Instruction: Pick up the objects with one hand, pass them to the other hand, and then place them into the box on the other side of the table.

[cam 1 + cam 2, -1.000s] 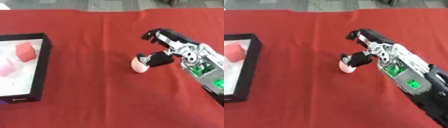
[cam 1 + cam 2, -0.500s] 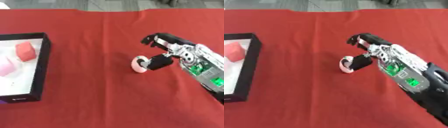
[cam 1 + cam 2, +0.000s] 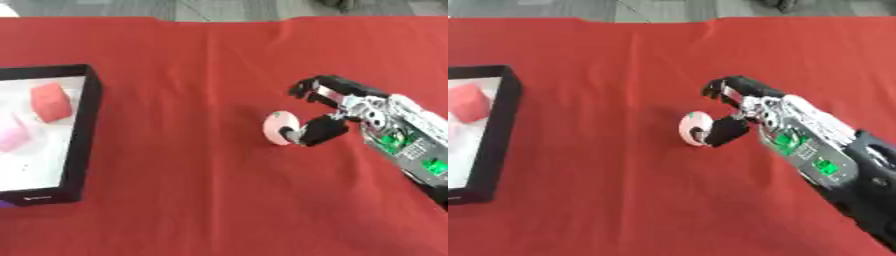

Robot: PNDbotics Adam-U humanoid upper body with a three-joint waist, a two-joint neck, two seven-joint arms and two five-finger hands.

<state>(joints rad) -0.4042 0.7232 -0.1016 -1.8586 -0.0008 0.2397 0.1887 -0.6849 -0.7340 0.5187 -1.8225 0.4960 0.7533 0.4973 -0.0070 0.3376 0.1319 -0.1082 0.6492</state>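
While thumb touches pale ball [image 3: 280, 128], fingers [image 3: 317, 88] curled above it

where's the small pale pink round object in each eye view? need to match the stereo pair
Left eye view: the small pale pink round object sits right of centre on the red cloth, against the thumb of the robot's right hand.
Right eye view: the same object sits just right of centre.
Shared landmark: the black-walled box with a white floor at the left edge.
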